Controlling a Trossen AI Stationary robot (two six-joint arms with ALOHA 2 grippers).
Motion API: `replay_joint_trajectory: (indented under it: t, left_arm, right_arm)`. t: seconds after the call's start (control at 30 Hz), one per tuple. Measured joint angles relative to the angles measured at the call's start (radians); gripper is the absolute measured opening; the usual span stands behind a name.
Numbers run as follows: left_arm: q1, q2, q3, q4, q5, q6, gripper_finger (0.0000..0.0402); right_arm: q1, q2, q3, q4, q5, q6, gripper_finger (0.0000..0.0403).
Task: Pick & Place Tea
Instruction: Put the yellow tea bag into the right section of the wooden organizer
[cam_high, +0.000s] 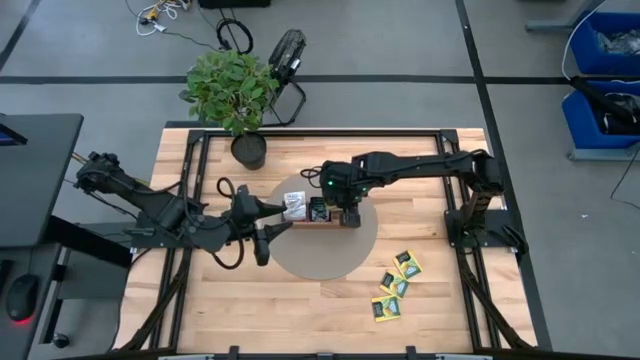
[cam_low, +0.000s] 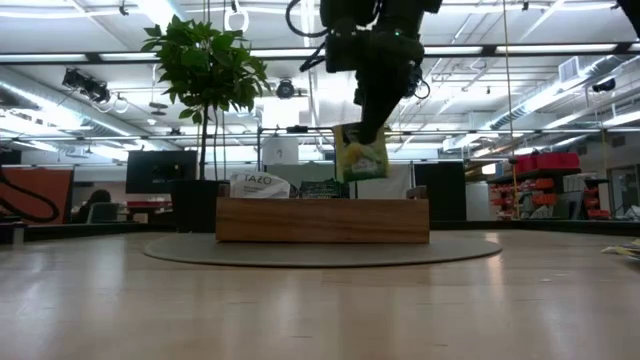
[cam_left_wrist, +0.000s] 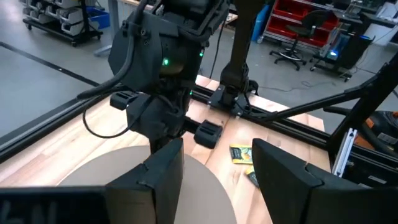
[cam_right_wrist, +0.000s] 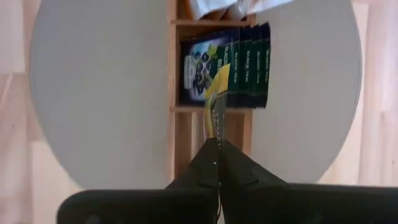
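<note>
A long wooden tray (cam_high: 300, 222) lies on a round grey mat (cam_high: 330, 262). White-faced packets (cam_low: 258, 184) stand in one end compartment, dark blue ones (cam_right_wrist: 224, 65) in the middle. My right gripper (cam_high: 347, 215) hovers over the tray's other end, shut on a yellow-green tea packet (cam_low: 360, 152). Several more yellow-green packets (cam_high: 395, 285) lie flat on the table toward the near right. My left gripper (cam_high: 284, 217) is open, level, beside the tray's left end, touching nothing. My right gripper pinches the yellow-green packet by its upper edge (cam_right_wrist: 215, 134) between the two fingertips (cam_low: 372, 125), coming from above and pointing down. The packet hangs upright below the fingers, lifted clear, its lower edge (cam_low: 362, 176) above the tray's top rim.
A potted plant (cam_high: 235, 90) stands at the table's far edge, left of centre. Black frame rails (cam_high: 460, 215) run along the right side by the right arm's base. Bare wood lies near the front edge (cam_high: 300, 310).
</note>
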Motion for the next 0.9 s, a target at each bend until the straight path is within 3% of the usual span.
replay_joint_trajectory:
  t: [0.23, 0.63, 0.9]
  left_arm:
    - [0.000, 0.001, 0.000, -0.001, 0.000, -0.022, 0.0197]
    - [0.002, 0.001, 0.000, -0.009, -0.001, -0.021, 0.0197]
    - [0.004, 0.001, 0.000, -0.009, -0.007, -0.016, 0.0197]
  right_arm:
    - [-0.018, -0.012, -0.066, 0.018, 0.004, -0.009, 0.0000]
    - [-0.066, -0.150, -0.227, 0.165, 0.003, 0.023, 0.0000]
    - [-0.069, -0.154, -0.271, 0.204, -0.026, 0.040, 0.0000]
